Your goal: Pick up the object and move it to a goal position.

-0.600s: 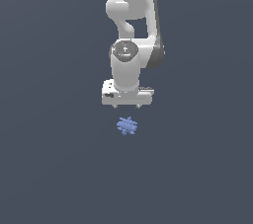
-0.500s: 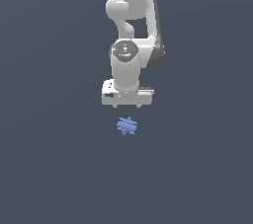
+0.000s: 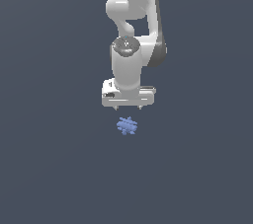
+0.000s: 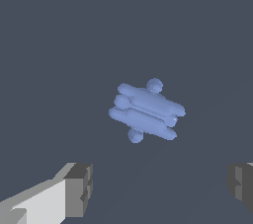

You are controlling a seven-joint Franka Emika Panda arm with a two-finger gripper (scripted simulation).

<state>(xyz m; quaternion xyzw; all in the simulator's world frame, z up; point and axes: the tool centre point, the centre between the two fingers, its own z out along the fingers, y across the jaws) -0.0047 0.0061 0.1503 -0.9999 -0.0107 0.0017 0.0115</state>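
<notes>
The object [image 3: 127, 126] is a small periwinkle-blue lump of several stubby rods with round knobs. It lies on the dark grey floor in the exterior view. In the wrist view the object [image 4: 146, 110] lies tilted, beyond the fingers. My white gripper [image 3: 127, 107] hangs just above and behind it, pointing down, apart from it. Its jaws stand wide open and empty. One finger [image 4: 79, 189] and the other finger [image 4: 241, 182] show in the wrist view, far apart.
The white arm [image 3: 132, 35] rises above the gripper to the top of the exterior view. The floor [image 3: 59, 159] is flat and dark grey all around.
</notes>
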